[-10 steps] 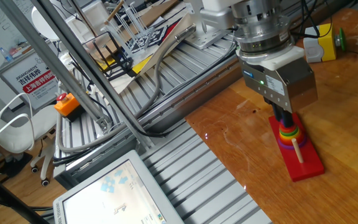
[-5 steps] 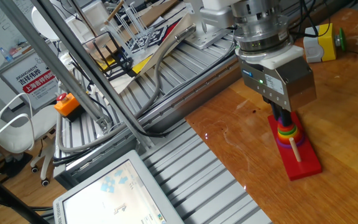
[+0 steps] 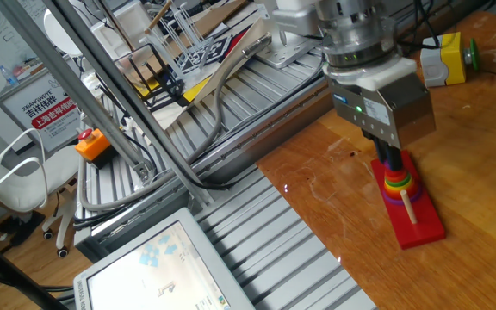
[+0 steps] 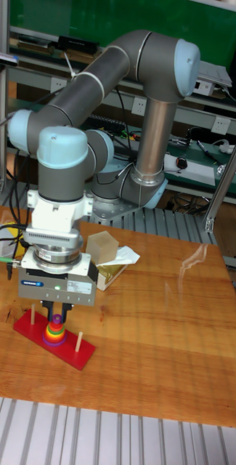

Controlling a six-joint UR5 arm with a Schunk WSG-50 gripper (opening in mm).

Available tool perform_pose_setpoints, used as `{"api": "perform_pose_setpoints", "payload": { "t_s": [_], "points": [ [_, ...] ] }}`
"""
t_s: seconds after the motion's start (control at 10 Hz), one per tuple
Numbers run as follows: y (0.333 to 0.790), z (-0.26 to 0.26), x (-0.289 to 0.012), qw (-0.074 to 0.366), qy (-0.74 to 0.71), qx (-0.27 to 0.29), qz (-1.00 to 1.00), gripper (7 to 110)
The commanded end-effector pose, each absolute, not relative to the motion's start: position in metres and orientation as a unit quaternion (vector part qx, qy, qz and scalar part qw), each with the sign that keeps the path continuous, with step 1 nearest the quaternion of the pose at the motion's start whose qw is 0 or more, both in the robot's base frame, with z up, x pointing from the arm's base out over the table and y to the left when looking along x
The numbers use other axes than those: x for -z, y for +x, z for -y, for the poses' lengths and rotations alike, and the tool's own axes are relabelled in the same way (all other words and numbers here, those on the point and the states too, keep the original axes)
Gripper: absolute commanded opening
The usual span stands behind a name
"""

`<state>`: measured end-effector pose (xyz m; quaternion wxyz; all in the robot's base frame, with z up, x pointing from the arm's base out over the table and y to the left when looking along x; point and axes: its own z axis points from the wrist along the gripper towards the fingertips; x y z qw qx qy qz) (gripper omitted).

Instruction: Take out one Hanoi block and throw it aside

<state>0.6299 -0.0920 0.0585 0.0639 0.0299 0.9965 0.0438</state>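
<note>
Seeing the large purple ring (image 3: 401, 199) lying flat at the bottom of a little stack of rings (image 3: 396, 182) on the red peg base (image 3: 424, 231). Showing only a thin purple rim there, round and smooth, peeking out under the green, yellow and red rings. Looking much smaller than the base. Sitting on the middle peg (a bare thin peg (image 3: 412, 207) standing at each end of the base).

Resting the base on the wooden desk (image 3: 334, 181), close to its left edge in the tall fixed view, well away from the right edge.

Hanging the gripper (image 3: 391, 162) straight over the stack, pointing down. Reaching its dark fingers to the top of the rings, close together. Showing the fingertips below the grey gripper body, but not being able to tell if squeezing a ring or only touching.
</note>
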Motion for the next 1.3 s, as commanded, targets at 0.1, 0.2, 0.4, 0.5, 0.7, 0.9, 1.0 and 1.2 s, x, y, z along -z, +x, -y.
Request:
{"api": "perform_pose_setpoints", "payload": {
  "t_s": [0.1, 0.2, 0.4, 0.5, 0.7, 0.9, 1.0, 1.2],
  "points": [
    [0.629, 0.098, -0.070, 0.060, 0.029, -0.056, -0.996, 7],
    [0.629, 0.098, -0.071, 0.060, 0.030, -0.056, -0.996, 7],
    [0.628, 0.100, -0.074, 0.058, 0.032, -0.052, -0.996, 7],
    [0.627, 0.100, -0.077, 0.057, 0.034, -0.051, -0.997, 7],
    [0.627, 0.096, -0.083, 0.054, 0.042, -0.051, -0.996, 7],
    [0.629, 0.090, -0.084, 0.055, 0.048, -0.052, -0.996, 7],
    [0.630, 0.086, -0.084, 0.055, 0.050, -0.051, -0.996, 7],
    [0.631, 0.078, -0.083, 0.054, 0.056, -0.052, -0.996, 7]
  ]
}}
